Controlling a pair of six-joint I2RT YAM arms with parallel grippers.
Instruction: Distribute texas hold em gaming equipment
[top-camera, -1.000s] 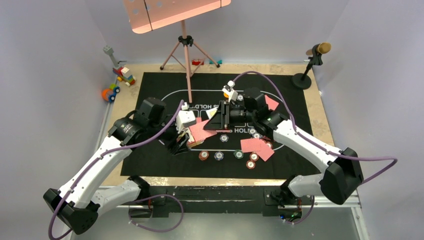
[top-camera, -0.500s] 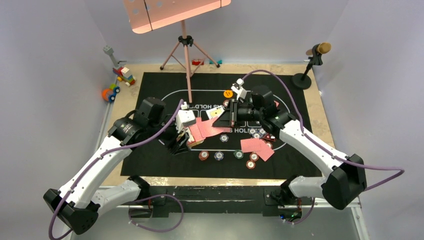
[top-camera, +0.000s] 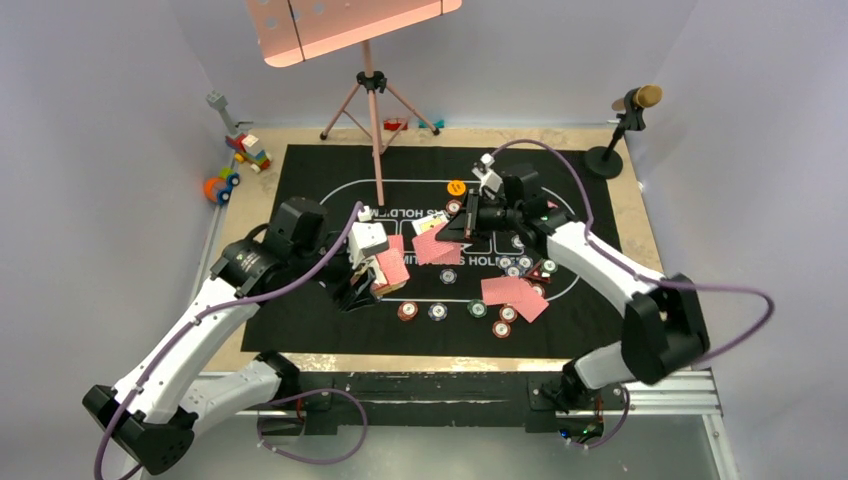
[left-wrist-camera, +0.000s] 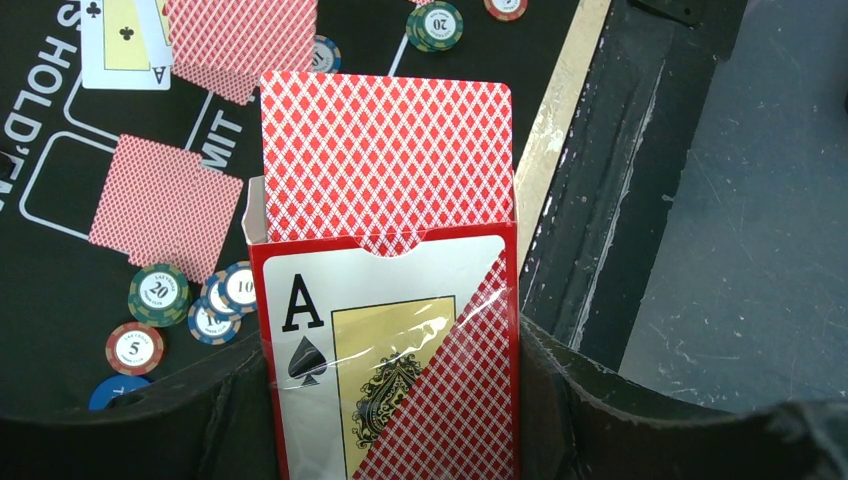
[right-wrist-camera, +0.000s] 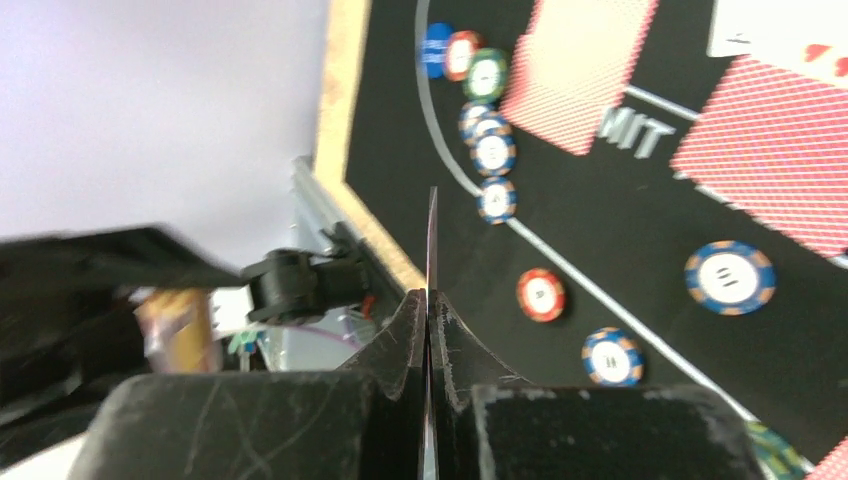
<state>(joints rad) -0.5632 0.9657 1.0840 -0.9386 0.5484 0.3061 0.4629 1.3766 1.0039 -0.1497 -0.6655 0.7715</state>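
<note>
My left gripper (top-camera: 362, 278) is shut on the red card box (top-camera: 385, 266) and holds it above the felt mat. In the left wrist view the box (left-wrist-camera: 390, 370) shows an ace of spades, and the red-backed deck (left-wrist-camera: 385, 150) sticks out of its open top. My right gripper (top-camera: 466, 220) is shut on a single red-backed card (top-camera: 442, 240) just right of the box. In the right wrist view that card (right-wrist-camera: 432, 230) is edge-on between the shut fingers (right-wrist-camera: 405, 330). More than two face-down cards (top-camera: 510, 292) and several chips (top-camera: 437, 311) lie on the mat. An orange button disc (top-camera: 456, 186) lies behind the right gripper.
A black printed felt mat (top-camera: 300, 180) covers the table. A pink music stand (top-camera: 372, 100) has its tripod at the mat's far edge. A microphone (top-camera: 628, 115) stands at the back right and toy blocks (top-camera: 245, 150) at the back left. A face-up card (left-wrist-camera: 125, 45) lies on the mat.
My right gripper has drawn one card away from the box, moving right and towards the back. The left gripper has held the box nearly still.
</note>
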